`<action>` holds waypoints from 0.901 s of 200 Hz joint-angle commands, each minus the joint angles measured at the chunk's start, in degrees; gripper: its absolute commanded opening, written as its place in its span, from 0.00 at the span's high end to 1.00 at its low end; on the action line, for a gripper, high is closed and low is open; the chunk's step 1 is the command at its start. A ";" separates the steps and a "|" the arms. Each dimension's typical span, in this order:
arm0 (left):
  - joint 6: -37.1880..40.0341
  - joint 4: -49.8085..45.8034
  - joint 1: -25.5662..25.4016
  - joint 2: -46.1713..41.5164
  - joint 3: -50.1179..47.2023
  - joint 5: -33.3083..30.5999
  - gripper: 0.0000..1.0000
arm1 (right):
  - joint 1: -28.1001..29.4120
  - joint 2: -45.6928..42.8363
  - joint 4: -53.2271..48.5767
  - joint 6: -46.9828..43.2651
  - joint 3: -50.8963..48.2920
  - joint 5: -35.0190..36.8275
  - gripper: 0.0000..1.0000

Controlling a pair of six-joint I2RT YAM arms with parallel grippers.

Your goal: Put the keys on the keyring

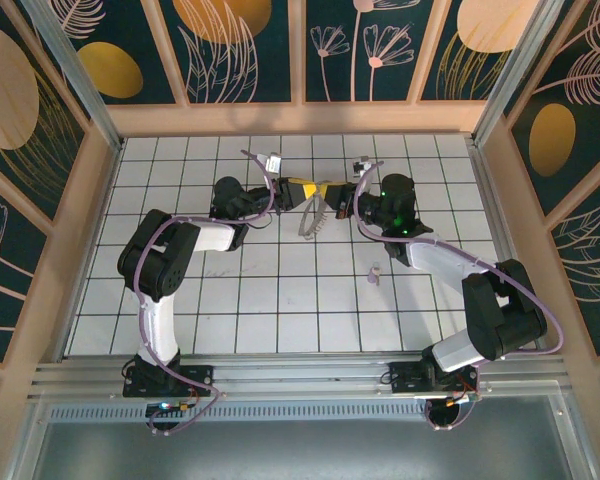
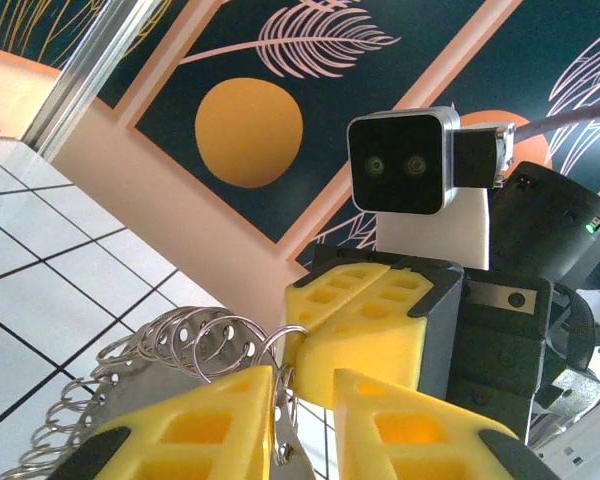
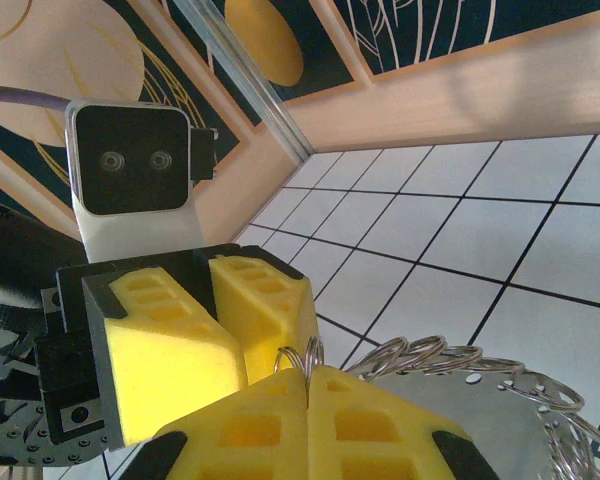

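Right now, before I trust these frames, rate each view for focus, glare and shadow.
Top external: evenly lit, sharp, only faint shadows on the tiles; the key is too small for detail. Left wrist: the left gripper's fingers look slightly soft at the bottom edge, the metal rings glint. Right wrist: the right gripper's fingers are slightly blurred, the rings shine, the tiles are clear.

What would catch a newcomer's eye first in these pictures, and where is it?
Two yellow grippers meet nose to nose above the far middle of the table: the left gripper, still slightly open, and the right gripper, shut on a wire ring by a perforated metal plate. A lilac key lies on a tile nearer the right arm.
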 commanded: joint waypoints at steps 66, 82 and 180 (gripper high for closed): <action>-0.64 4.01 -0.78 0.45 -0.73 1.72 0.83 | -0.70 -2.00 3.27 -0.53 -0.40 0.35 1.00; -0.04 3.08 -1.07 0.48 -0.67 1.99 0.84 | -0.66 -2.05 3.38 -0.43 -0.49 0.26 1.00; 7.12 -5.11 -1.78 -3.10 -1.03 -2.08 1.00 | -4.76 -4.99 2.65 3.72 -2.92 1.79 0.74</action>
